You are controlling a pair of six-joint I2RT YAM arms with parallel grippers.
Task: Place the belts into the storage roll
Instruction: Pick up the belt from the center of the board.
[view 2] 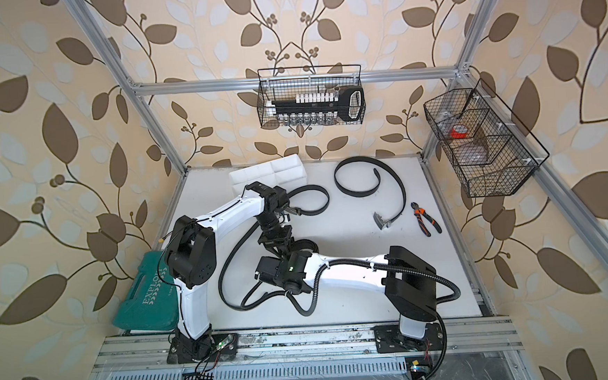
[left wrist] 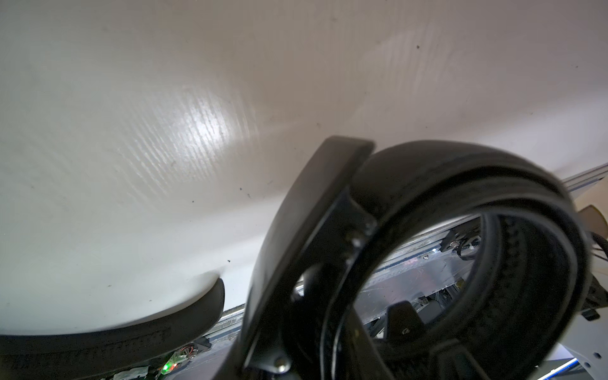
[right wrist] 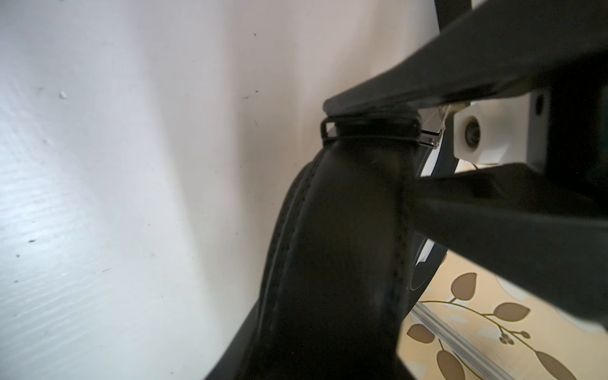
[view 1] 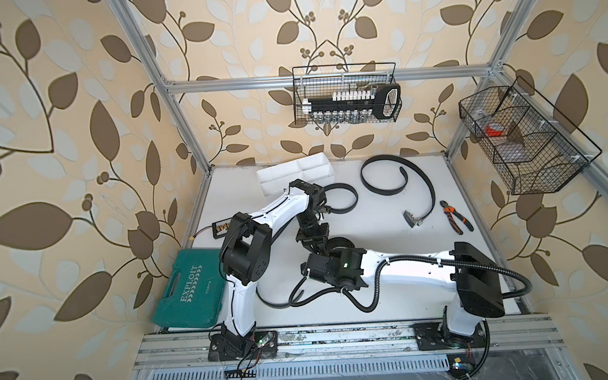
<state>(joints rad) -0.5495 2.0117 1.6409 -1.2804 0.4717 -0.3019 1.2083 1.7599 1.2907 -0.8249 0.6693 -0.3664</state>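
None of the belts is stowed yet, judging by the storage roll (view 1: 279, 172), which sits at the back of the table with nothing dark in its four compartments in both top views. A spiralled belt (view 1: 382, 192) lies loose to its right, a looped belt (view 1: 355, 196) lies just in front of it beside the left arm, and the coiled belt (left wrist: 477, 184) is held between the two arms at mid-table, well apart from the storage roll. So one looks nearly rolled and two lie untouched. The top views hide both grips under the wrists. The left wrist view shows the left gripper (left wrist: 358, 171) clamped across the coil's wall. The right wrist view shows the right gripper (right wrist: 371, 151) closed onto the same coil at its buckle, one finger across the outside and the other behind the strap, inside the coil. Whether the strap (left wrist: 131, 342) lying on the table is that belt's tail I cannot tell
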